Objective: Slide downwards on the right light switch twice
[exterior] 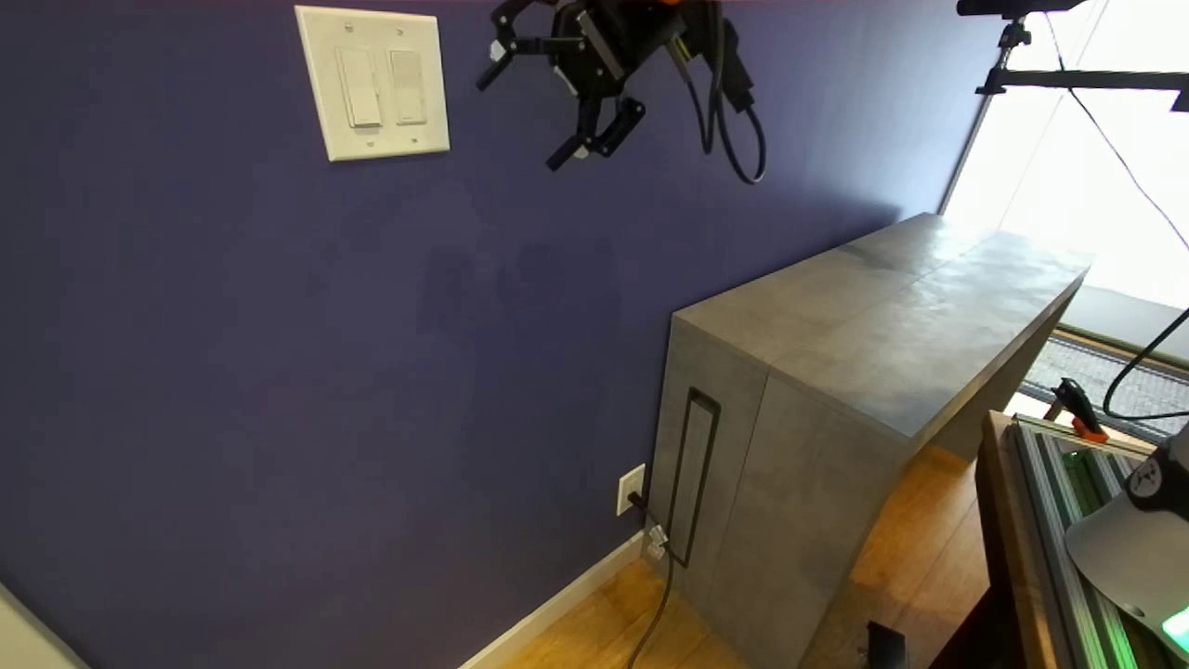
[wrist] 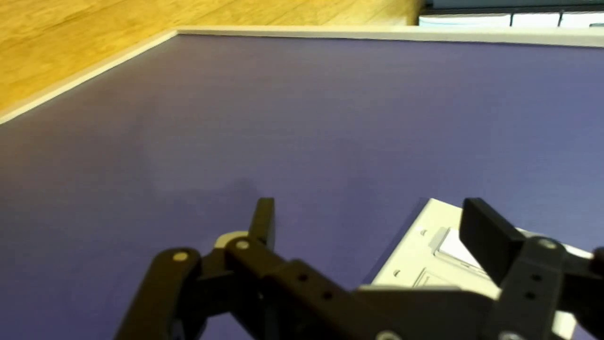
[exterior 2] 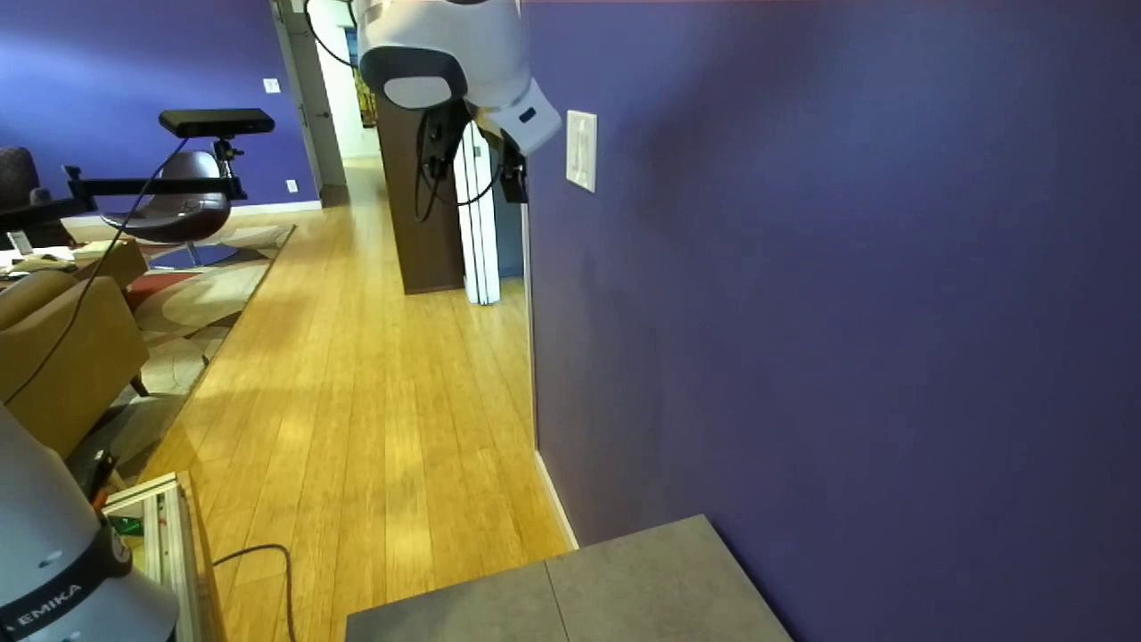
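One slim, flat rectangle, the right light switch [exterior: 408, 86] — near it, the angular tool [exterior: 518, 124] gapes wide, empty.

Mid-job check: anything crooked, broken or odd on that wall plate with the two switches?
No damage shows on the wall plate. One mismatch: in an exterior view, the left-hand switch juts out at its bottom edge, while the right light switch sits flatter. That is probably just a different switch position, not a fault.

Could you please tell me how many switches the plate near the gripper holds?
2: in an exterior view, the left switch and the right switch sit side by side in the plate; neither is hidden.
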